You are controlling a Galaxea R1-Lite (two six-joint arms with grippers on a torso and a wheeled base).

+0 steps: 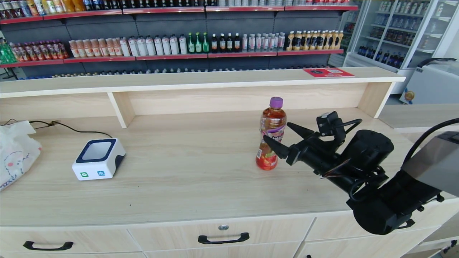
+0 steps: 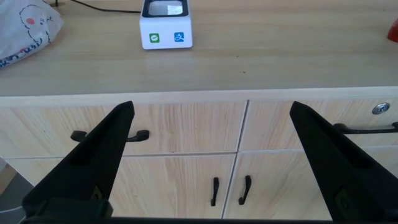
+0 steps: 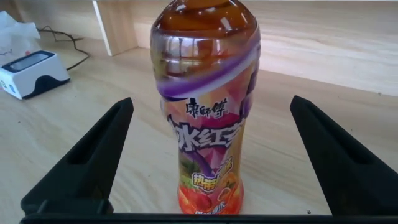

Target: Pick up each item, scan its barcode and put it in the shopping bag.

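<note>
Amber bottle (image 1: pixel 271 134), purple cap (image 1: pixel 276 102), upright between wide right jaws, seemingly untouched; left jaws wide.

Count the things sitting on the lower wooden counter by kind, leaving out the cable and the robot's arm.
Bottle: 1
Scanner: 1
Plastic bag: 1
Total: 3

The light wooden counter (image 1: pixel 186 179) in front of me is carrying four things. The drink bottle (image 1: pixel 271 136) is standing upright toward my right. The white scanner (image 1: pixel 98 158) is sitting toward my left, window facing up. The shopping bag (image 1: pixel 14 150) is lying at the far left edge. A black cable (image 1: pixel 71 128) is running along the surface behind the bag to the scanner.
</note>
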